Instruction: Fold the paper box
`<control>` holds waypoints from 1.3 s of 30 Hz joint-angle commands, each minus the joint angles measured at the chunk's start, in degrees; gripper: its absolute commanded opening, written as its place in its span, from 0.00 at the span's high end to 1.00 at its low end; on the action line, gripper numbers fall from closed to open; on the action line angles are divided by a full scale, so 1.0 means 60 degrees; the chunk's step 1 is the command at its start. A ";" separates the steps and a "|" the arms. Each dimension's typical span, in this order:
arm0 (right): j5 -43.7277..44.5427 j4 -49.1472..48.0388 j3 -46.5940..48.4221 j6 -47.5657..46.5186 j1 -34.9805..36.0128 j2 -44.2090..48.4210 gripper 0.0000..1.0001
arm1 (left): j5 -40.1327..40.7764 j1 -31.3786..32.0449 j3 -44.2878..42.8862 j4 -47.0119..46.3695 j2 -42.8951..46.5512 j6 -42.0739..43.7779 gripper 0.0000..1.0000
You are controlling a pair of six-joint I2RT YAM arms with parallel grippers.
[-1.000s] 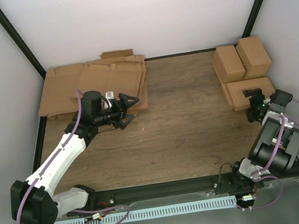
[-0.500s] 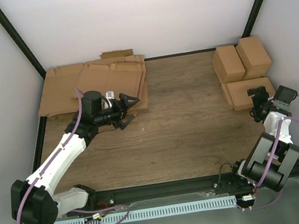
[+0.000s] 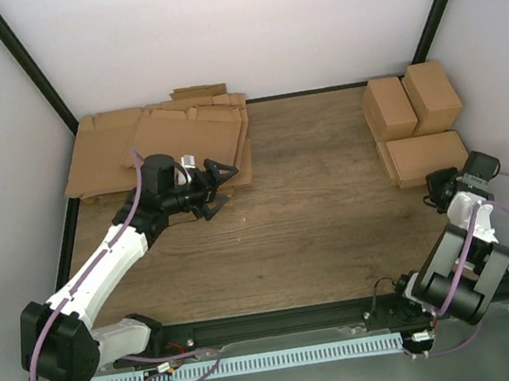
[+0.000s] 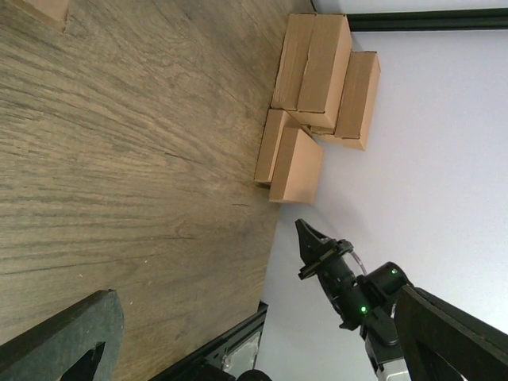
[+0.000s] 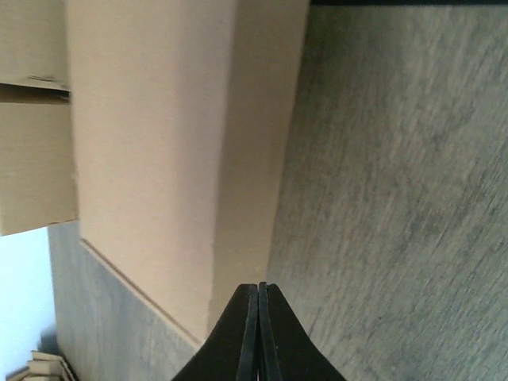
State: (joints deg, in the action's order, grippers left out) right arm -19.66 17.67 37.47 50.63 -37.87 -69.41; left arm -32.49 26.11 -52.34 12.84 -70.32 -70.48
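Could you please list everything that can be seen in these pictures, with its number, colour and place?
folded paper boxes: at least four, brown, close together at the far right of the table
pile of flat cardboard sheets: one pile, brown, far left corner of the table
table: one, brown wood grain, under everything
walls: three, white, around the table
frame posts: two, black, slanting up from the far corners
left gripper: one, black, open, at the near edge of the pile
right gripper: one, black, shut on nothing, beside the nearest folded box
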 commanded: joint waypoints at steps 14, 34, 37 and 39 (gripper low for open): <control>0.0384 -0.0611 0.1758 0.0128 0.1082 -0.3250 0.99 | 0.0172 -0.0047 0.0270 -0.0154 -0.0331 0.0262 0.04; 0.0230 -0.0662 0.1583 0.0010 0.1110 -0.2742 0.64 | 0.0349 -0.0046 0.0048 -0.0010 -0.0648 0.0378 0.04; 0.0433 -0.0476 0.1397 -0.0109 0.1246 -0.2120 0.63 | 0.0600 -0.0037 0.0101 0.0241 -0.0486 0.0539 0.04; 0.0605 -0.0181 0.1298 -0.0215 0.1355 -0.1704 0.62 | 0.0719 -0.0021 0.0138 0.0350 -0.0394 0.0601 0.04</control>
State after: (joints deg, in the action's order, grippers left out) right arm -18.15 14.28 45.89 50.33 -31.22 -84.12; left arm -30.20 26.13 -50.92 13.26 -74.65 -68.73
